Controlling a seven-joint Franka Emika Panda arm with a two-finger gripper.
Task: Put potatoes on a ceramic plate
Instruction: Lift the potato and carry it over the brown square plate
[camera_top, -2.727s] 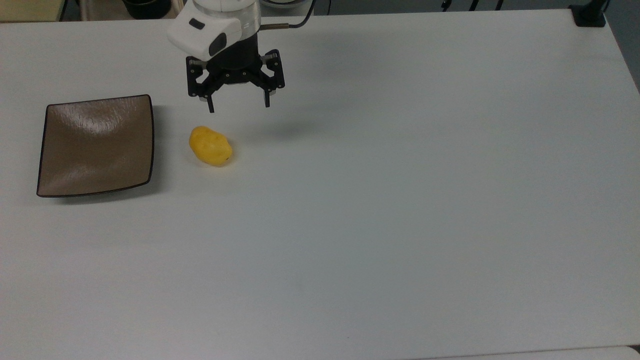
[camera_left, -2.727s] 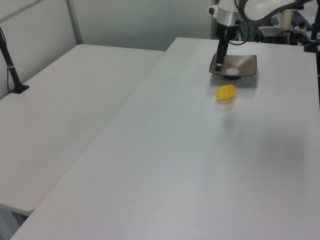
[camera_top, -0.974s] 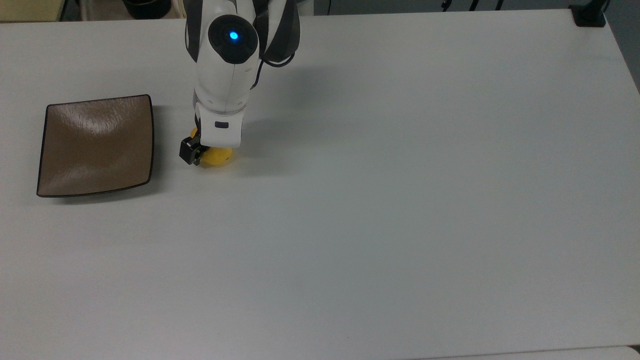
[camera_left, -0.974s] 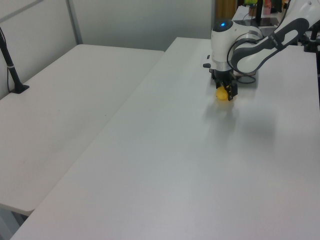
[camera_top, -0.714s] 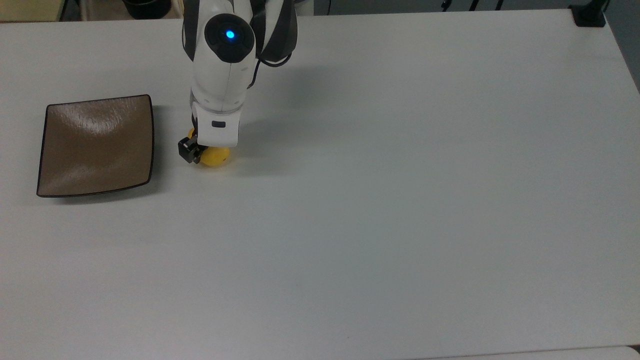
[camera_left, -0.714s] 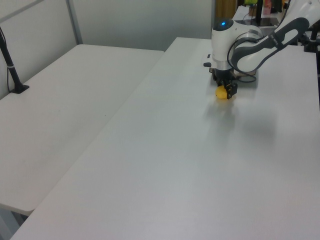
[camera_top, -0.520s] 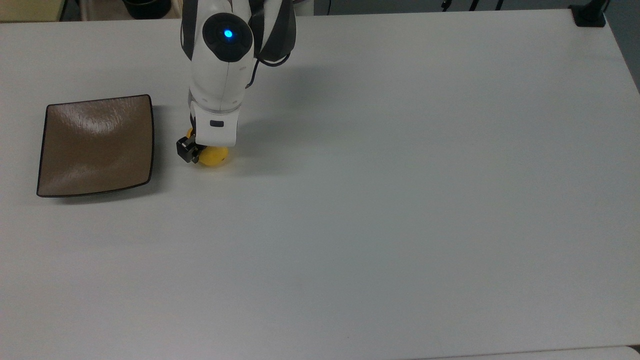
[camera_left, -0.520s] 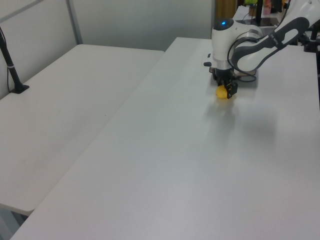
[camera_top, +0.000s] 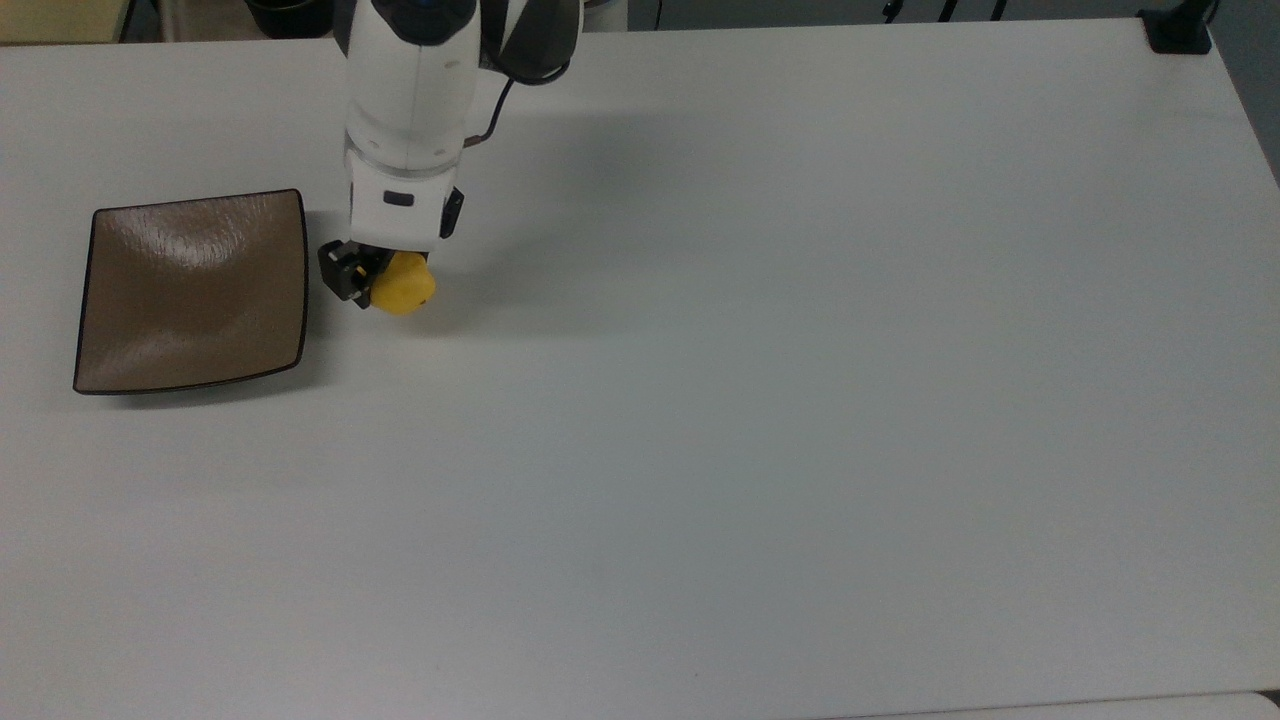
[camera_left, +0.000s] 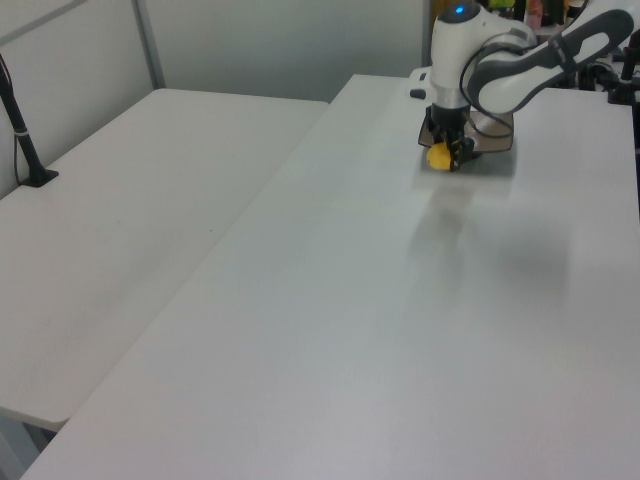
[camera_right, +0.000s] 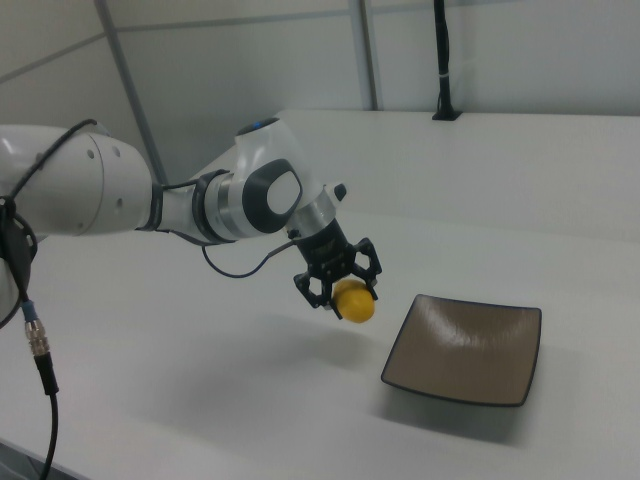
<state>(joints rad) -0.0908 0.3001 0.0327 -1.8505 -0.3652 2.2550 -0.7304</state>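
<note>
Lifted since earlier frame: potato (camera_right: 354, 301) off worktop (camera_top: 760, 380), pinched in jaws of gripper (camera_top: 375, 281), hanging near ceramic plate (camera_top: 190, 292), short of its rim. Risk: rounded skin slipping from narrow pinch mid-carry.

No writing, label, brand mark or number could be read anywhere in the room at that moment.
</note>
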